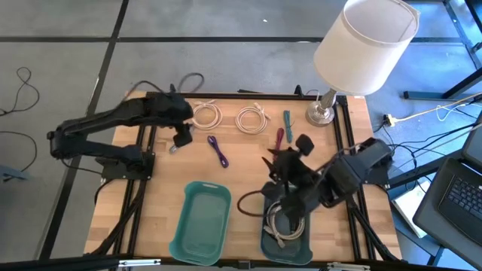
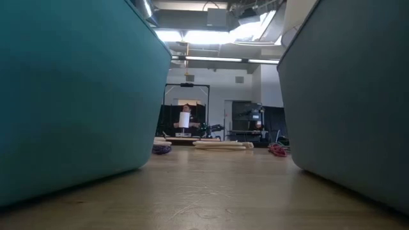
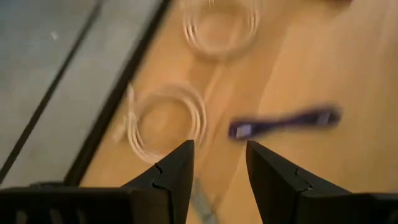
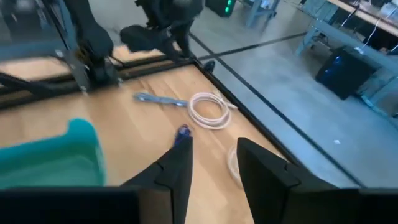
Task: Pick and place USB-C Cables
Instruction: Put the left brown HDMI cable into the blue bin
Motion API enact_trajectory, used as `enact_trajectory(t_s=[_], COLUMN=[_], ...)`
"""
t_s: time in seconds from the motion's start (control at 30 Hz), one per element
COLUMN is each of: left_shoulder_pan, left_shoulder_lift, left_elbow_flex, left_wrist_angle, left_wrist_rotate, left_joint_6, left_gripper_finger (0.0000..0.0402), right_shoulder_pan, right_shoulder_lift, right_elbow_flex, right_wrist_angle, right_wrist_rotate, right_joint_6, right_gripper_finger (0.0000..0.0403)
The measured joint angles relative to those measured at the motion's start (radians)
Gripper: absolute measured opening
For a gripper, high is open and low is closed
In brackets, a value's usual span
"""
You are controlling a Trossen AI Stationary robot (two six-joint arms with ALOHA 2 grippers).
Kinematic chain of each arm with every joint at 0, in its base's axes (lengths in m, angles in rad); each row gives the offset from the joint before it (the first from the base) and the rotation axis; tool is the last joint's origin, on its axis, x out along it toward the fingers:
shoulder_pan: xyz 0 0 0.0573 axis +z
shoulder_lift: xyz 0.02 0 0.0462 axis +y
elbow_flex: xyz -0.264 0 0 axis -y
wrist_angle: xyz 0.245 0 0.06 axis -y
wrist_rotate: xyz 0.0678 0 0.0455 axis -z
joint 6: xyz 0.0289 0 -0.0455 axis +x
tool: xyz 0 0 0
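left gripper (image 1: 181, 139): hovers over the table's far left part, fingers (image 3: 176, 171) parted with a grey lead on the wood in view between them, holding nothing.
right gripper (image 4: 208, 165): sits near the right tray; fingers parted in its wrist view, nothing visible between them.
cream coils: three counted. two lie side by side on the table (image 1: 248, 169) at about 12 o'clock from its centre, left coil (image 1: 205, 114) and right coil (image 1: 251, 119); a third coil (image 1: 285, 226) lies inside the right tray (image 1: 265, 242).
short leads: purple lead (image 1: 218, 150) near the centre, grey lead by the left gripper, magenta lead (image 1: 279, 138) and teal lead (image 1: 287, 120) at about 1 o'clock, all on bare wood.
trays: two, left tray (image 1: 202, 222) at 7 o'clock, the right one at 5 o'clock.
lamp (image 1: 361, 49): stands at the far right corner.
high view only: shows the tray contents and both arms.
low view only: two tray walls (image 2: 77, 96) close up, with leads as small blurs beyond, probably purple and magenta.
left wrist view: two coils, the purple lead (image 3: 283, 122) and the grey lead.
right wrist view: one full coil (image 4: 208, 111), the left arm beyond.
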Motion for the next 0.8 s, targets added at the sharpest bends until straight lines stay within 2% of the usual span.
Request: enact_trajectory(t_s=[0.23,0.5,0.63,0.8], left_shoulder_pan=[0.067,0.12,0.12,0.124], left_shoulder_lift=[0.199,0.388,0.465,0.537], left_elbow_flex=[-0.117,-0.126,-0.126,-0.117], left_wrist_angle=[0.02,0.242,0.269,0.297], left_wrist_rotate=[0.008,0.149,0.131,0.089], left_joint_6=[0.115,0.271,0.347,0.335], left_gripper_finger=[0.0141,0.014,0.014,0.014], right_shoulder_pan=[-0.075,-0.086,-0.086,-0.086], right_shoulder_lift=[0.0,0.0,0.0,0.0], right_elbow_flex=[0.001,0.001,0.001,0.001], right_wrist_angle=[0.0,0.0,0.001,0.002], right_wrist_rotate=[-0.128,-0.152,-0.152,-0.153], right_joint_6=[-0.055,-0.086,-0.077,-0.077], right_gripper_finger=[0.0127,0.0128,0.0128,0.0128])
